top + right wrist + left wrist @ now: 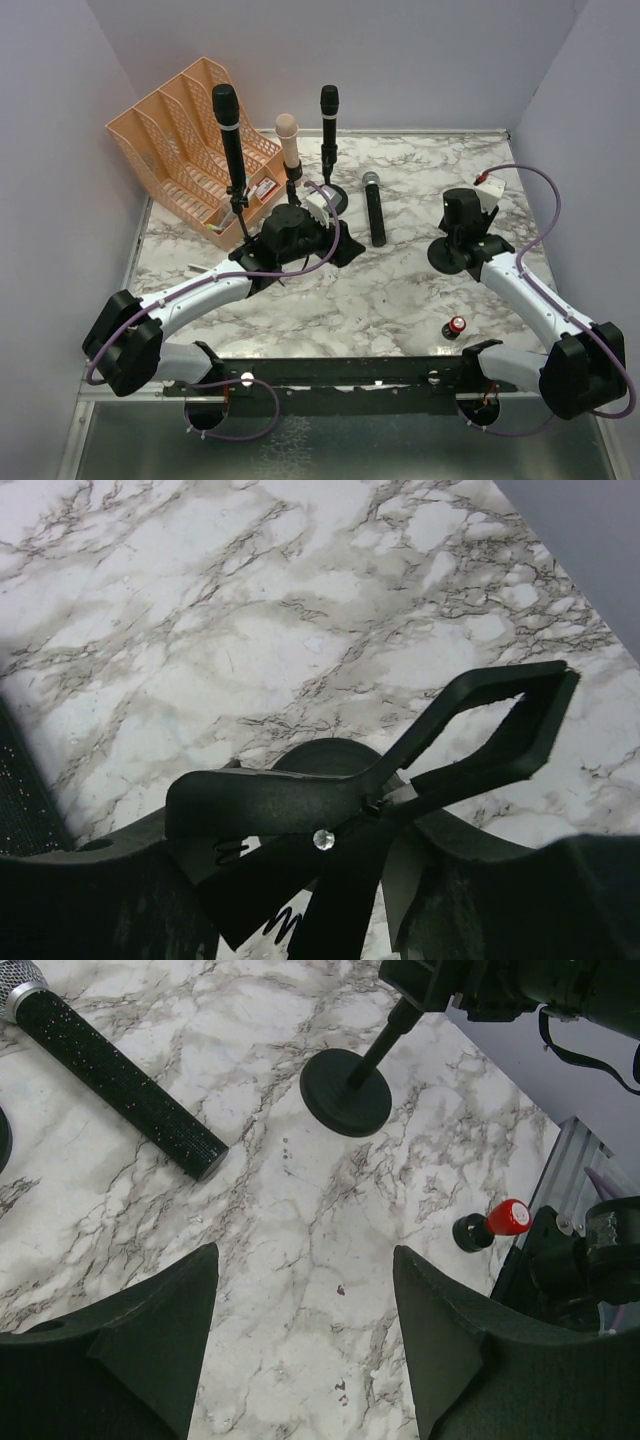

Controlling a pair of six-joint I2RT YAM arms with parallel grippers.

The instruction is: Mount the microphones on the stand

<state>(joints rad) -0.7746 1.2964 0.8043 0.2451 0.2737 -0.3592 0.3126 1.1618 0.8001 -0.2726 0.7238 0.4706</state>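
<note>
left gripper (pixel 305 1260) hung wide open over the white marble table (pixel 280 1200), right gripper (pixel 330 880) straddled the black spring-clip mic stand (pixel 280 800), couldn't tell if squeezing.

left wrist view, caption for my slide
Open left gripper over white marble table; glittery black silver-mesh microphone, black round-based stand ahead.

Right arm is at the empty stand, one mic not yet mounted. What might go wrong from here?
1. The right gripper is at the clip of the empty stand, which rests on only a small round base. A sideways push may tip or slide it.
2. The silver-headed microphone lies flat beside the three loaded stands. The left gripper, open nearby, might knock one while reaching.
</note>
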